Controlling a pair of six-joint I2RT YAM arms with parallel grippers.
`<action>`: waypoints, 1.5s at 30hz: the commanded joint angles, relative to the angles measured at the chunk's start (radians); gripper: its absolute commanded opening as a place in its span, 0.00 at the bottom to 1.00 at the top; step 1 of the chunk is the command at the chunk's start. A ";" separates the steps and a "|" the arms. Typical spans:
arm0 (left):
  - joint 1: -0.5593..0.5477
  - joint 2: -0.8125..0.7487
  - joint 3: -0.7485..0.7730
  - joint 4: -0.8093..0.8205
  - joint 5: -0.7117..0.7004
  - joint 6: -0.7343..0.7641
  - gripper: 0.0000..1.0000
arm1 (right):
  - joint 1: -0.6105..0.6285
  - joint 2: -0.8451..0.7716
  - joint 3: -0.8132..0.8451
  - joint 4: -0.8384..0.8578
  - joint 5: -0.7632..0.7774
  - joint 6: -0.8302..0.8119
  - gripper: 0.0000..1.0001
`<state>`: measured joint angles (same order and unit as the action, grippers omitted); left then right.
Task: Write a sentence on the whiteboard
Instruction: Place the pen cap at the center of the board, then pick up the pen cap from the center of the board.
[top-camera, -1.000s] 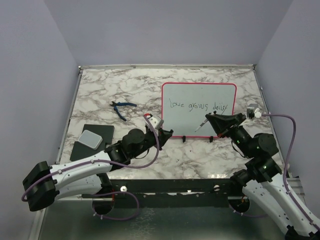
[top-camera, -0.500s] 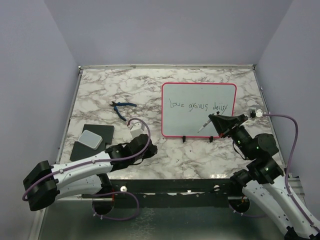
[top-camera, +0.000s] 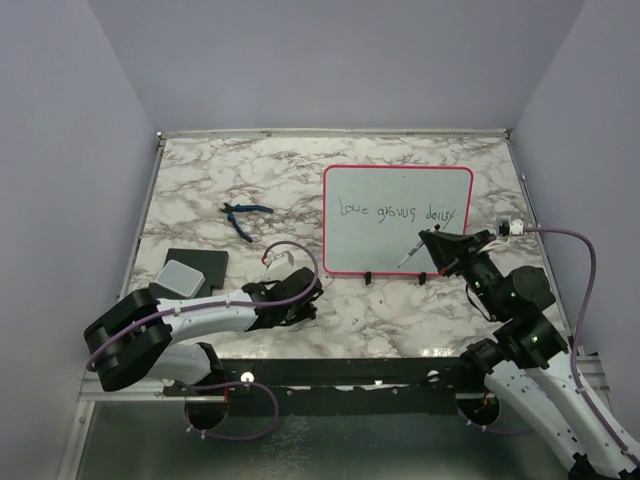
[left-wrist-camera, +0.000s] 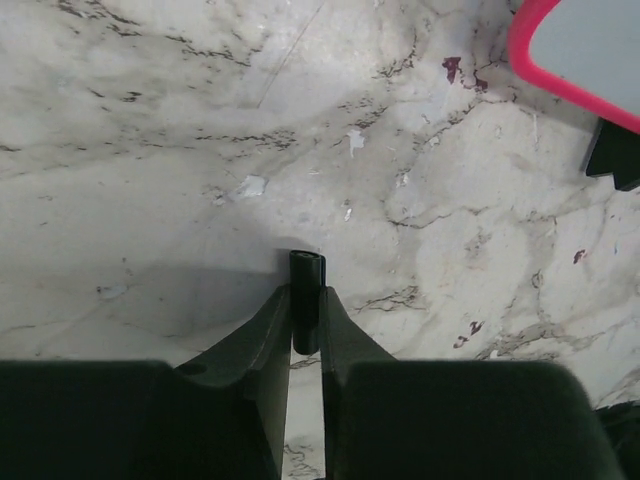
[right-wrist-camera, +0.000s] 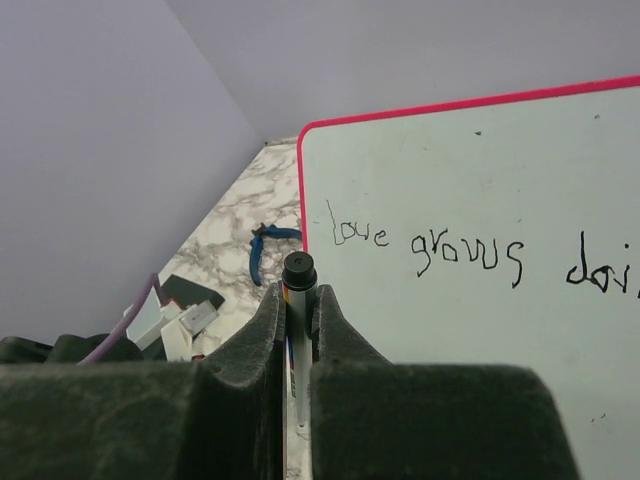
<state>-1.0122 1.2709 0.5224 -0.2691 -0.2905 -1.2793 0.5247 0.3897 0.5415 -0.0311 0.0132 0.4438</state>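
Your right hand (right-wrist-camera: 297, 296) is clamped on the marker (right-wrist-camera: 298, 268), poised over the near part of the whiteboard (top-camera: 397, 180), since the sentence (top-camera: 400, 212) across it looks finished. Your left hand (left-wrist-camera: 305, 298) pinches a small black piece (left-wrist-camera: 307, 265), probably the cap, ready for recapping. A second ago that hand sat at the board's corner. Now it is low over the surface (top-camera: 200, 190), well back.
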 joint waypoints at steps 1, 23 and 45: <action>0.006 0.087 0.012 -0.051 0.062 -0.027 0.24 | 0.006 -0.033 0.020 -0.045 0.038 -0.018 0.01; -0.021 0.195 0.178 0.032 0.141 -0.073 0.49 | 0.006 -0.048 0.000 -0.060 0.059 -0.019 0.01; -0.017 0.138 0.344 -0.029 0.257 0.856 0.54 | 0.006 -0.063 0.005 -0.076 0.062 0.020 0.01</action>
<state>-1.0332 1.3888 0.7963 -0.2062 -0.1131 -0.7845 0.5243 0.3370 0.5411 -0.1070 0.0692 0.4473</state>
